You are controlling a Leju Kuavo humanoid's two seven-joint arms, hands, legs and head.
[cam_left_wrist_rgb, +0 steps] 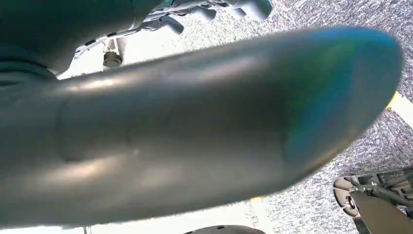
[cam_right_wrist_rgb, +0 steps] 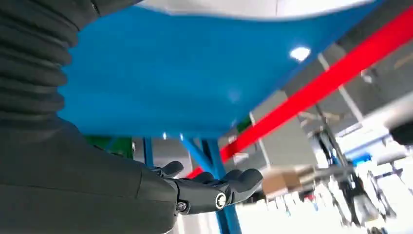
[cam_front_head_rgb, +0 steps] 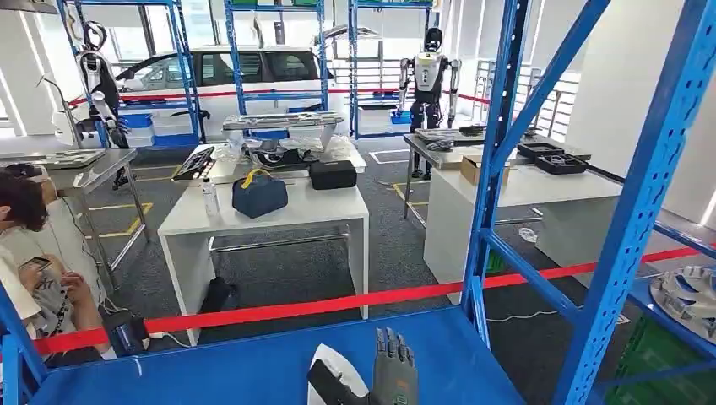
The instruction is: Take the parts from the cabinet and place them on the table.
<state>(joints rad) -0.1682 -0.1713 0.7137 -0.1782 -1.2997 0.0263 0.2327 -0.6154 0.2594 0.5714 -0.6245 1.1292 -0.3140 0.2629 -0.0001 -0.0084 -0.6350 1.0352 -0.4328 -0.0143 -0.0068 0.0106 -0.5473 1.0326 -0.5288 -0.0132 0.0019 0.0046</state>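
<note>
The blue cabinet is a steel rack, and its flat blue shelf [cam_front_head_rgb: 253, 371] spans the bottom of the head view. My right hand [cam_front_head_rgb: 393, 367] hovers over that shelf with fingers straight and nothing in it; the right wrist view shows the same hand [cam_right_wrist_rgb: 214, 187] spread beside the blue shelf [cam_right_wrist_rgb: 195, 73]. A silver round metal part [cam_front_head_rgb: 688, 291] lies on a lower shelf at far right, well away from that hand. Beyond a red tape stands the white table [cam_front_head_rgb: 338, 211]. My left hand [cam_left_wrist_rgb: 195, 126] hangs over grey floor, thumb and fingertips [cam_left_wrist_rgb: 243, 7] apart, holding nothing.
Blue rack uprights [cam_front_head_rgb: 498, 160] and diagonal braces cross the right half of the head view. Red barrier tape [cam_front_head_rgb: 338, 304] runs in front. A person [cam_front_head_rgb: 34, 253] sits at left. The white table carries a blue bag [cam_front_head_rgb: 259, 194], a black case [cam_front_head_rgb: 333, 175] and a bottle [cam_front_head_rgb: 210, 198].
</note>
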